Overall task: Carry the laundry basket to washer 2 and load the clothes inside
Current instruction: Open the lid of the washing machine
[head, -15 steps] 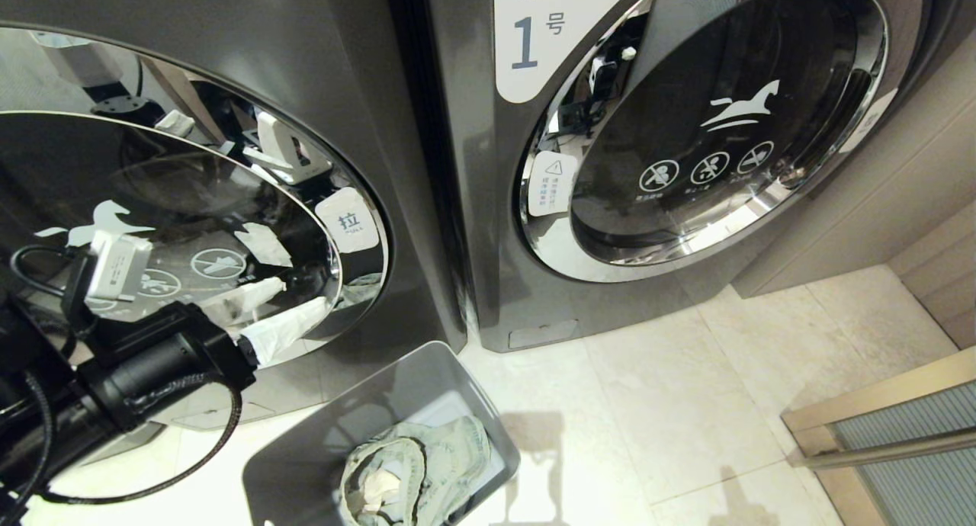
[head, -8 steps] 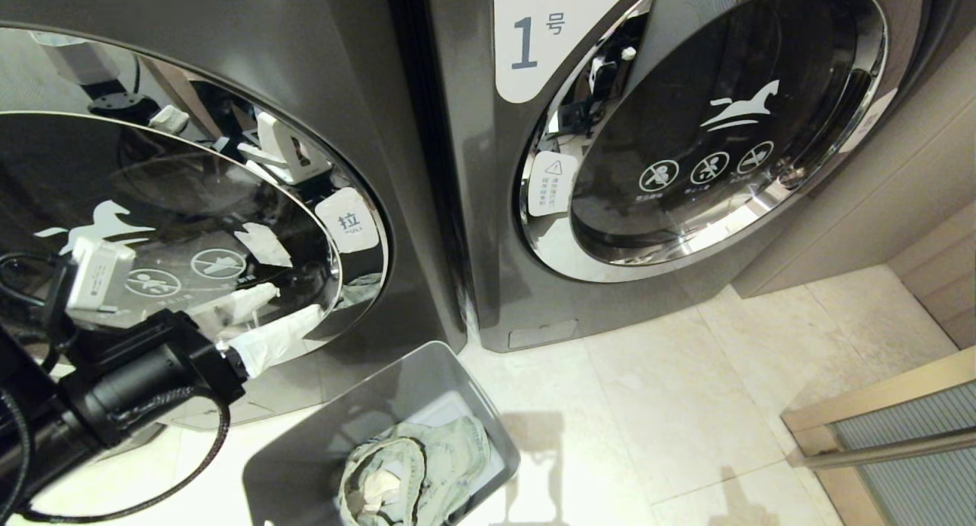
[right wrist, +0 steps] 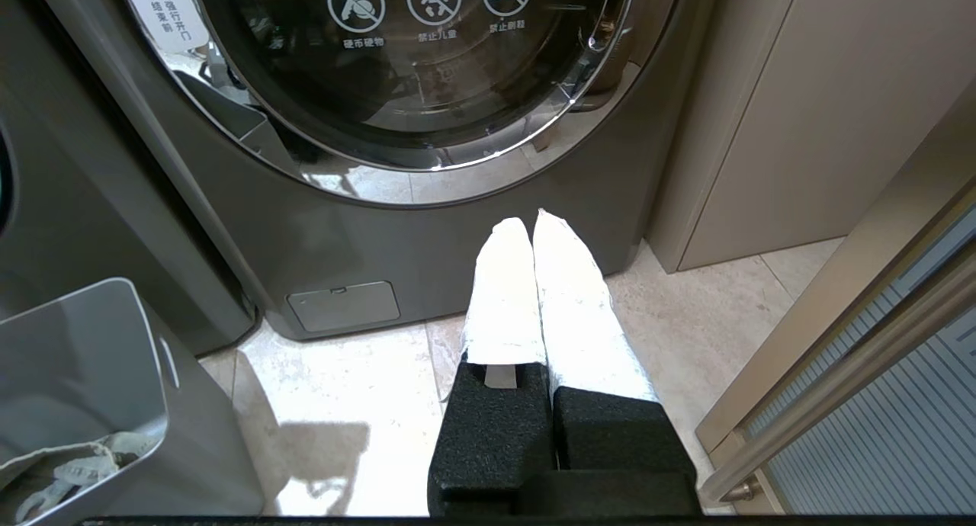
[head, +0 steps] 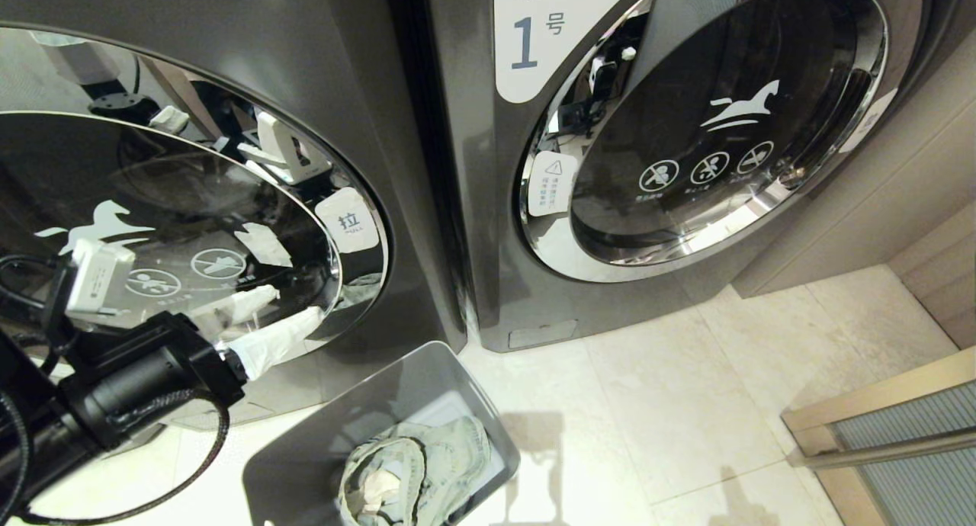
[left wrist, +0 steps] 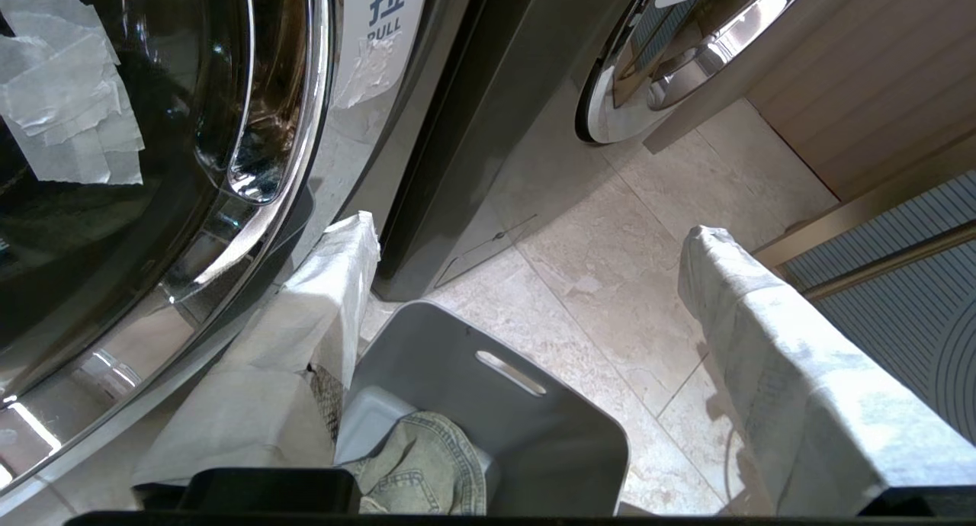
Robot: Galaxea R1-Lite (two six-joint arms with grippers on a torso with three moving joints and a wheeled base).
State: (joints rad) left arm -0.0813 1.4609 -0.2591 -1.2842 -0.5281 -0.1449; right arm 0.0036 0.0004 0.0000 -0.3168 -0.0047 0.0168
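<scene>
Washer 2 [head: 168, 206] is the dark grey machine on the left, its chrome-ringed door shut and its number label out of view. A white PULL tag [head: 348, 219] sits on the door's right rim. My left gripper [head: 297, 301] hangs open in front of the door's lower right edge, nothing between its paper-wrapped fingers [left wrist: 335, 282]. Below it on the floor stands the grey laundry basket [head: 427, 373], also seen in the left wrist view [left wrist: 534, 434]. The faded denim clothes [head: 415, 473] lie inside. My right gripper [right wrist: 531, 219] is shut and parked low before the other washer.
The washer labelled 1 [head: 534, 38] stands to the right, door shut. Past it is a beige cabinet wall [head: 877, 190]. A sliding-door frame [head: 877, 427] edges the tiled floor [head: 671, 404] at right. Tape pieces [left wrist: 69, 114] stick on the left washer's glass.
My left arm has barely moved at the left washer's door, still open. The basket, the clothes and the right arm have not moved.
</scene>
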